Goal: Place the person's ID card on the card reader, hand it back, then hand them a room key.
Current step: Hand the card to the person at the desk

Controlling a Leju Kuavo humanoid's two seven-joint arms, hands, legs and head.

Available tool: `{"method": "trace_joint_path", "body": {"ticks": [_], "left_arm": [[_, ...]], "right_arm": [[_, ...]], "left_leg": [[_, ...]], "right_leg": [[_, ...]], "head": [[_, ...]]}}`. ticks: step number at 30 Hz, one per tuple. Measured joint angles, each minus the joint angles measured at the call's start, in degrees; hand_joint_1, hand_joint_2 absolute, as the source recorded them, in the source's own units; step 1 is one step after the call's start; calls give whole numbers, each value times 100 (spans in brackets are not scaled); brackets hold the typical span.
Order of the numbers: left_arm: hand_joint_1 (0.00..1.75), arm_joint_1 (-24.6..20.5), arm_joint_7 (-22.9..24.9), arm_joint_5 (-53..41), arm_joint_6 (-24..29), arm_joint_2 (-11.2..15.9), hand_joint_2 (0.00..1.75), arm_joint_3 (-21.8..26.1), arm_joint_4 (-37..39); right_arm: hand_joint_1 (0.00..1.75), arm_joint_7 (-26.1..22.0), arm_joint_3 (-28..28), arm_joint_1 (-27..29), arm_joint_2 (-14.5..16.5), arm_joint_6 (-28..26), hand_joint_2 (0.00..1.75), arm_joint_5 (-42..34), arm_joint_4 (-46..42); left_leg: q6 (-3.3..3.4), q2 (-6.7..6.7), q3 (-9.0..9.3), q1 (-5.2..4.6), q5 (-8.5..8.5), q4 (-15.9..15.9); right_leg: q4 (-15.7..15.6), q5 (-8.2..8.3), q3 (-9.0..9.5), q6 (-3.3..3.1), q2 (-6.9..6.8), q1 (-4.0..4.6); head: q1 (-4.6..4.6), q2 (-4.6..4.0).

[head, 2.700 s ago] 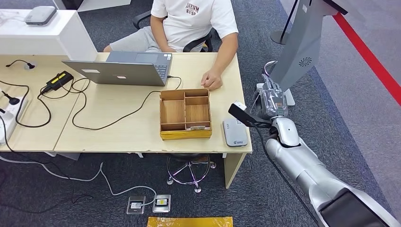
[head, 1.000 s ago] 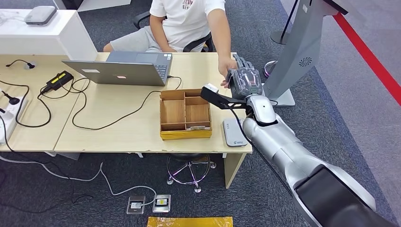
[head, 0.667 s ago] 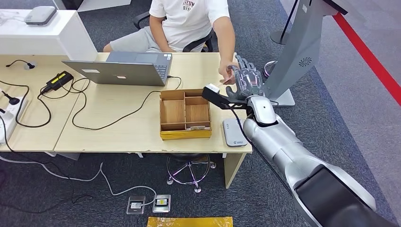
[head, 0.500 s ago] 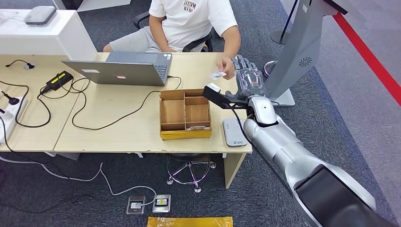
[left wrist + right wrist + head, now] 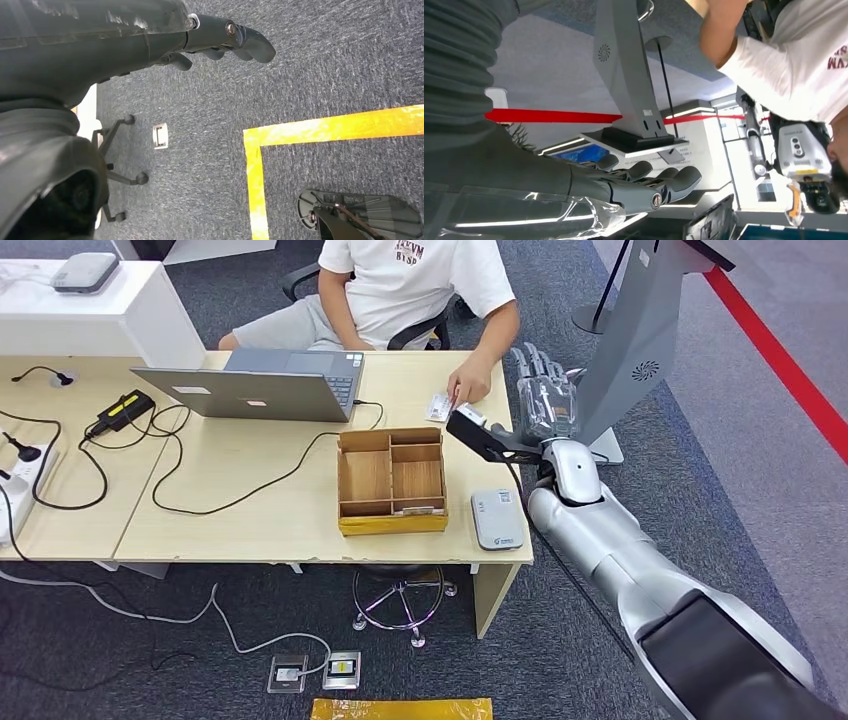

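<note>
Light wooden desk on grey carpet, a seated person behind it. Right hand is raised beside the desk's far right corner, fingers spread, holding nothing; the right wrist view confirms this. Left hand hangs over the carpet, fingers extended, holding nothing. ID card lies on the desk under the person's hand, just beside the right hand. Card reader sits bare near the front right edge, beside the compartmented wooden box. Judgement: the card has gone back to the person, so the room-key step remains. Next move calls for the right hand to reach toward the box; no key can be made out.
</note>
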Motion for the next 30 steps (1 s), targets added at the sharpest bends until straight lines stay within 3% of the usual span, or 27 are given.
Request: {"method": "trace_joint_path", "body": {"ticks": [12,19,22,26,30], "left_arm": [[0,12,-23,14,49,6,0,0,2],[0,19,-28,37,125,11,0,0,2],[0,18,-52,79,150,18,0,0,2],[0,14,-77,125,154,27,0,2,2],[0,7,-78,124,154,36,0,2,2]], "right_arm": [[0,490,-203,415,-936,-493,175,571,-1122],[0,413,-630,1022,-1463,-716,175,297,-1747],[0,68,-767,1418,-1599,-359,175,-96,-2201],[0,-573,-734,2028,-1648,668,175,-557,-2964],[0,-783,-633,2369,-1627,1113,175,-659,-3595]], "left_leg": [[0,2,0,0,-1,3],[0,3,2,0,-3,4],[-4,5,3,2,-6,3],[-8,6,1,8,-9,2],[-12,3,-1,13,-10,1]], "right_leg": [[-1,0,0,0,-1,0],[-2,0,3,0,-1,0],[-2,0,3,0,4,2],[-1,0,1,0,5,9],[-1,-2,1,-3,4,13]], "head": [[-1,0],[0,0],[-1,0],[-2,0],[-2,0]]}}
